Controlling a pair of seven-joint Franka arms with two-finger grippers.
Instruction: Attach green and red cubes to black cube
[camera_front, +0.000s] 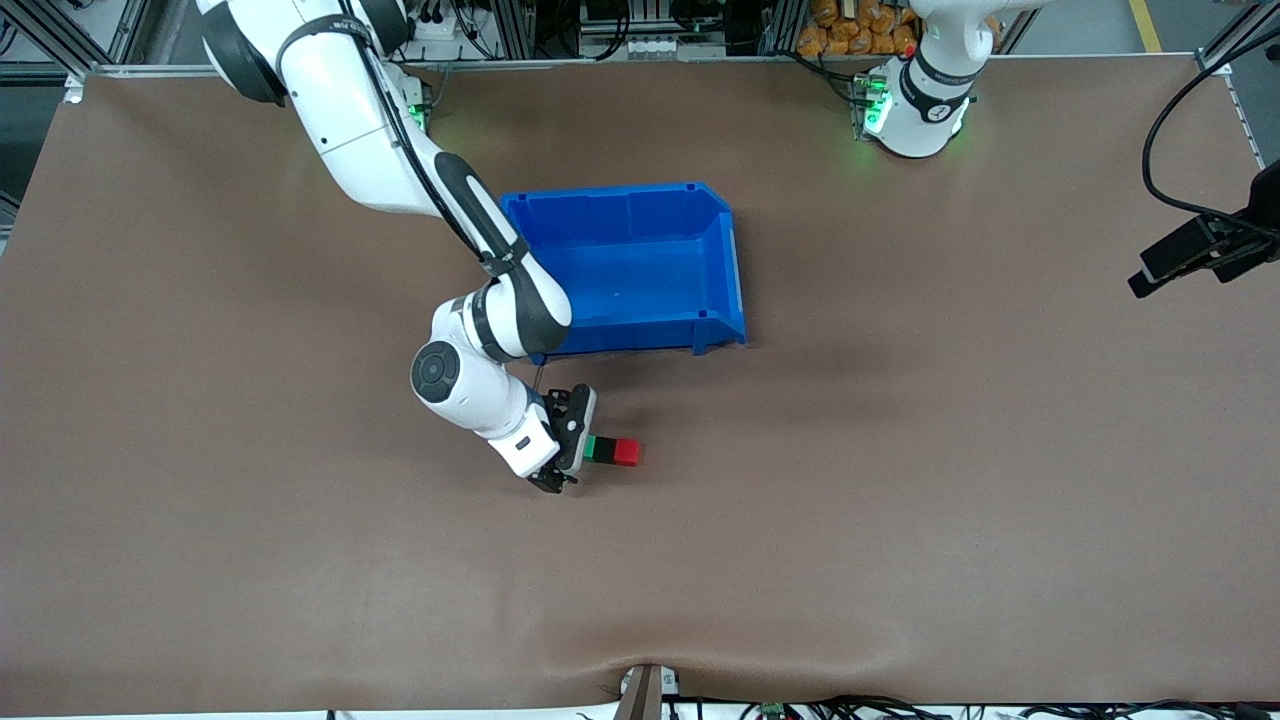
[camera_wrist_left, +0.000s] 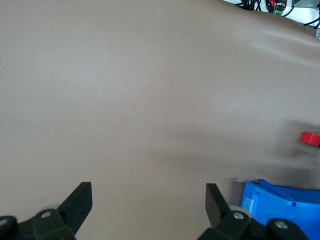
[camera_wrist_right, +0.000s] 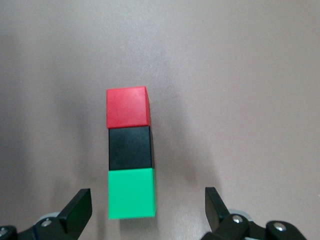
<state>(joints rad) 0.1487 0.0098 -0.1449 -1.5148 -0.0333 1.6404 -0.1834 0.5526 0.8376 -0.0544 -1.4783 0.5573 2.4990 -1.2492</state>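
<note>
Since green cube (camera_wrist_right: 131, 193), black cube (camera_wrist_right: 130, 147) and red cube (camera_wrist_right: 127, 106) sit joined, right hand (camera_wrist_right: 145, 206) gapes, row toward its twelve o'clock; left hand (camera_wrist_left: 148, 201) waits apart.

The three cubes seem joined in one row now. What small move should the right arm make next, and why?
Probably lift the right gripper straight up and away. Its fingers stand open on either side of the green cube, which touches the black cube, and the red cube touches the black one's other face. A sideways retreat could knock the row. The left gripper waits open well away from the blue bin.
</note>
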